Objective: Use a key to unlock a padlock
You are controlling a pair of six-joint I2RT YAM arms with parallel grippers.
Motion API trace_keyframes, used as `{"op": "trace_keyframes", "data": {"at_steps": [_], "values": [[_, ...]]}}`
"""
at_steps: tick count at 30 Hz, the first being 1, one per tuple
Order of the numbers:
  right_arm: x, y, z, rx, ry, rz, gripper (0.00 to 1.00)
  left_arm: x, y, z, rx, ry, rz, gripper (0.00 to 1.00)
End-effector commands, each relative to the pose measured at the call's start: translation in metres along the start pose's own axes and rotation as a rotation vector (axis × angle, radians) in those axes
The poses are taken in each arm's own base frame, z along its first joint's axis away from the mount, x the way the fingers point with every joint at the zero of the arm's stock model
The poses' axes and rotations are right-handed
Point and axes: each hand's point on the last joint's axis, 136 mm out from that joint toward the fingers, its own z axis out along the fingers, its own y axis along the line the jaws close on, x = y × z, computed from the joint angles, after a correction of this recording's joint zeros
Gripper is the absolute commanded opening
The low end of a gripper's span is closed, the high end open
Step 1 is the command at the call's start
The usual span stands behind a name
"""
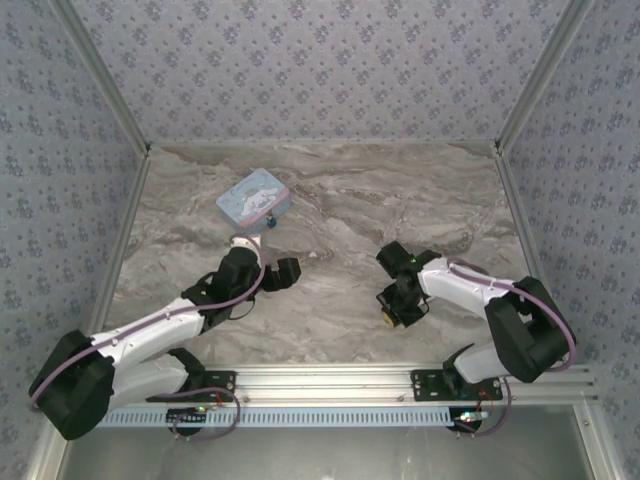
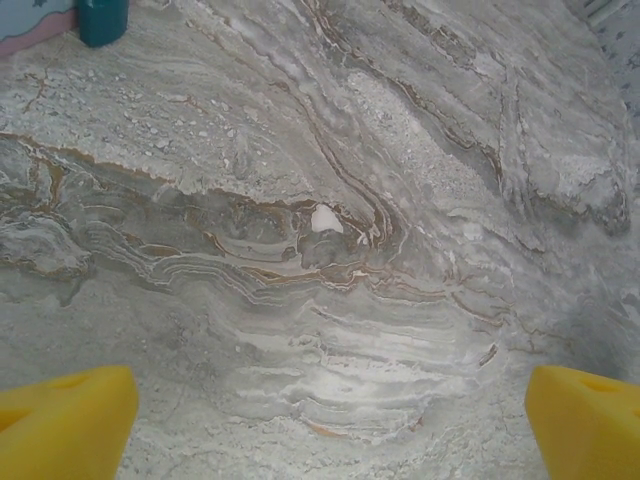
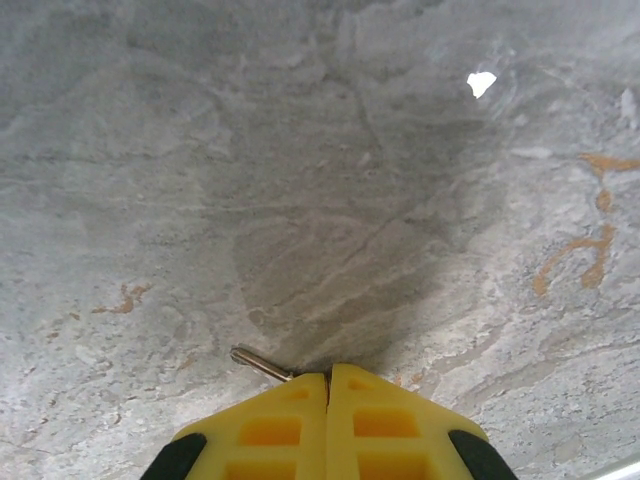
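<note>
Right gripper clamped on key; left gripper spread wide above table.

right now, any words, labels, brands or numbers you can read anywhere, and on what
No text can be read in these pictures.
tin: cartoon print, any lettering too small to read.
padlock: plain teal side, no marking visible.
key: too small to tell.

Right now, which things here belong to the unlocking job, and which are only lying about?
For the job: padlock; key, pinched in the shut right gripper; open left gripper.
Lying about: printed tin, close to the padlock.
</note>
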Motion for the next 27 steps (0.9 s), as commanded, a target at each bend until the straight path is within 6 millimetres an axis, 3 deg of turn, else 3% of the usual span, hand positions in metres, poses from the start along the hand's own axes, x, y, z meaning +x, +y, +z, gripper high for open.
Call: {"op": "trace_keyframes", "data": {"at_steps": [1,9,17,22,27], "values": [[-0.012,-0.002,0.005,-0.012,-0.06,-0.039,0.0,-0.012,-0.008,-0.009,0.008,-0.038,0.007,0.99],[-0.019,0.034,-0.01,-0.208,-0.124,-0.191,0.0,-0.019,-0.015,-0.019,0.039,-0.056,-0.023,0.99],[-0.014,0.08,-0.039,-0.519,-0.165,-0.367,0.0,-0.021,-0.027,-0.022,0.086,-0.043,-0.051,0.99],[-0.004,0.11,-0.075,-0.789,-0.198,-0.488,0.0,-0.026,-0.052,-0.025,0.203,-0.033,-0.065,0.97],[0.011,0.127,-0.119,-0.946,-0.282,-0.686,0.0,-0.033,-0.09,-0.029,0.361,-0.002,-0.022,0.82]]}}
